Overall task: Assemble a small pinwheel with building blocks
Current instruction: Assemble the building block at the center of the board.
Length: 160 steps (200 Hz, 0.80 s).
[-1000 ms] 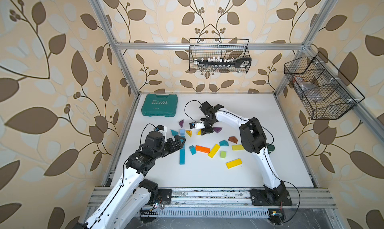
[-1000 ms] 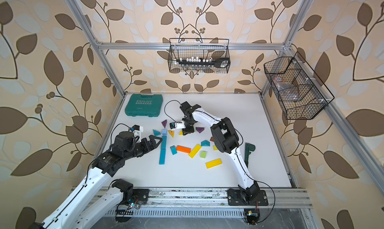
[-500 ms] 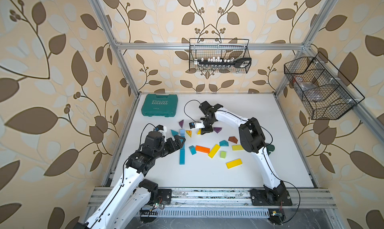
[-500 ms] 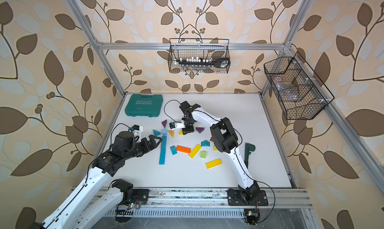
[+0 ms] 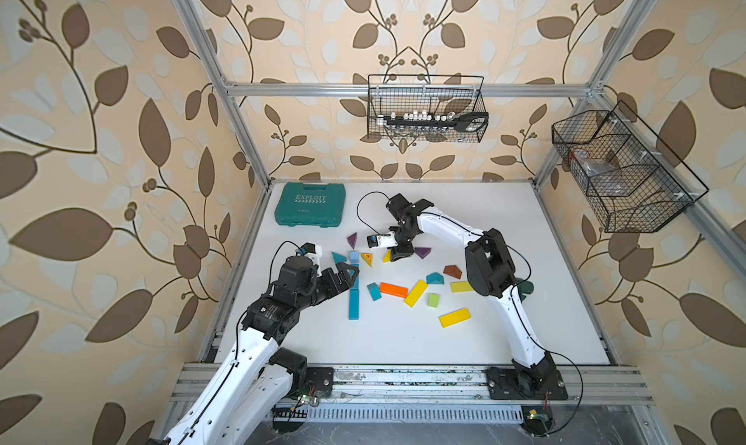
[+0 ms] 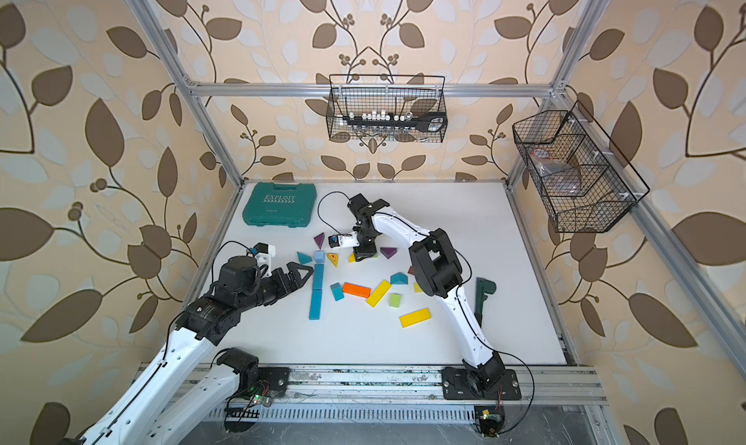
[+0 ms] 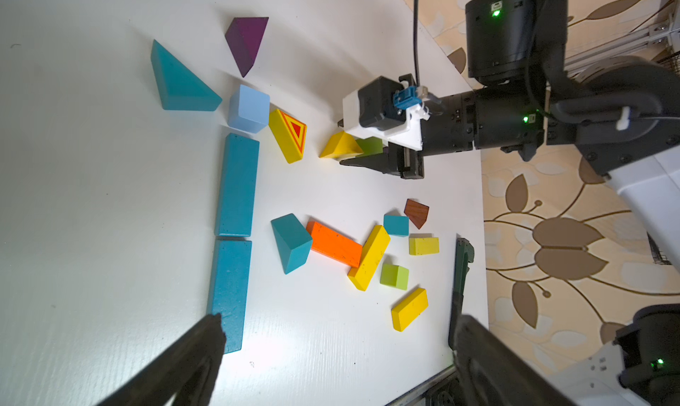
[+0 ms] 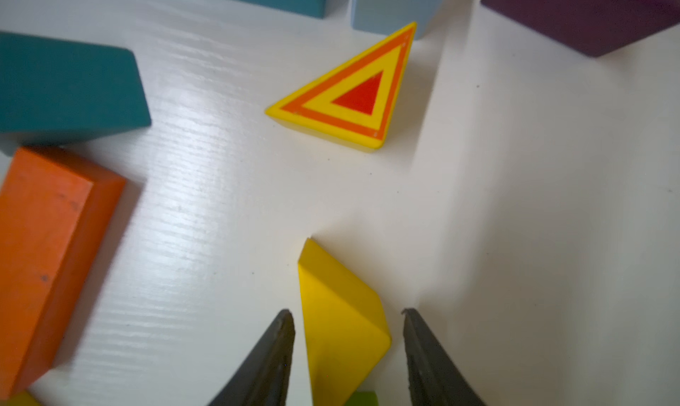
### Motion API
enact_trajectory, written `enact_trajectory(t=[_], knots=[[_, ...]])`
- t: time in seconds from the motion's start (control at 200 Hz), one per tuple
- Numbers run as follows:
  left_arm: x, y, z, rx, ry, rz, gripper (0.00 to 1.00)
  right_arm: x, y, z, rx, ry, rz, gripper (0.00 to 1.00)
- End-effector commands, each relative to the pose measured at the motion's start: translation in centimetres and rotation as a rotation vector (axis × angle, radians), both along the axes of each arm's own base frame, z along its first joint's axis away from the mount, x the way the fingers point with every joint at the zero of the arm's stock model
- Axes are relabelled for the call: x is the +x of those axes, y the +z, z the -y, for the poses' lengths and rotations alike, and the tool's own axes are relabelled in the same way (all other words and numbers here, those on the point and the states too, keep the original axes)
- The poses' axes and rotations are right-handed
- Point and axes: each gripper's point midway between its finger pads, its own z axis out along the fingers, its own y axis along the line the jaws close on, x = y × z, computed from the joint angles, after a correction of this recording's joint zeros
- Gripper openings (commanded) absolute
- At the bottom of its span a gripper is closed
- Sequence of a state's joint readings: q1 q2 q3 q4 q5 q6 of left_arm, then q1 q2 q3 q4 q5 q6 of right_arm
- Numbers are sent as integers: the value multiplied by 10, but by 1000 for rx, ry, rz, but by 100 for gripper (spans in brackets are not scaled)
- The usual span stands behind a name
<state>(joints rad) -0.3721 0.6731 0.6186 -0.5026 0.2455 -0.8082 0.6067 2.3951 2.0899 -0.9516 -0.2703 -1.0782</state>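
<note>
The right end effector (image 8: pixel 347 312) sits low on the desk (image 5: pixel 403 342) with its jaws apart. They straddle the yellow wedge (image 8: pixel 331 286), and a sliver of white shows on each side, so nothing is clamped. The wedge lies flat, a green cube (image 7: pixel 369 145) touches it from behind, and the striped triangle (image 8: pixel 353 102) lies near ahead.

The wedge looks like painted wood: light, rigid and smooth. Pads on its slanted faces would likely squeeze it out, so the two flat parallel sides, taken low, are the safer hold. Being light, it would also skid at a nudge.

The right arm arches across from its base, elbow raised and wrist bent down.

The striped triangle touches the pale blue cube (image 7: pixel 248 108), which caps the teal bars (image 7: pixel 237 187), laid end to end.

The left end effector (image 5: pixel 351 275) hovers wide open and empty beside those bars, with its forearm low and nearly level.
</note>
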Motion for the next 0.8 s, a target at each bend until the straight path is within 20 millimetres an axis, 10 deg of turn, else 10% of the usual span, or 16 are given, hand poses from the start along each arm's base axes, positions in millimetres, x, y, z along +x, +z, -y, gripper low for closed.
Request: enact_trajectory(t=[0.0,0.1,0.145,0.34,0.5,0.795], knots=[[-2,5,-4,25,-4,15,99,-7,99,-18,171,-59,54,56],[-7,1,-15,85,21,-19,99,-20,155,-23,335,-128,48,71],[-9,1,-19,106,33,-26,99,-25,174,-22,391,-173,67,98],[-16,2,-27,148,45,-49,99,-29,218,15,429,-625,376,100],[-18,2,-22,141,14,-66,99,-37,185,87,361,-1207,253,100],[-23,-2,-37,234,44,-132,99,-158,78,86,263,-1466,-242,94]])
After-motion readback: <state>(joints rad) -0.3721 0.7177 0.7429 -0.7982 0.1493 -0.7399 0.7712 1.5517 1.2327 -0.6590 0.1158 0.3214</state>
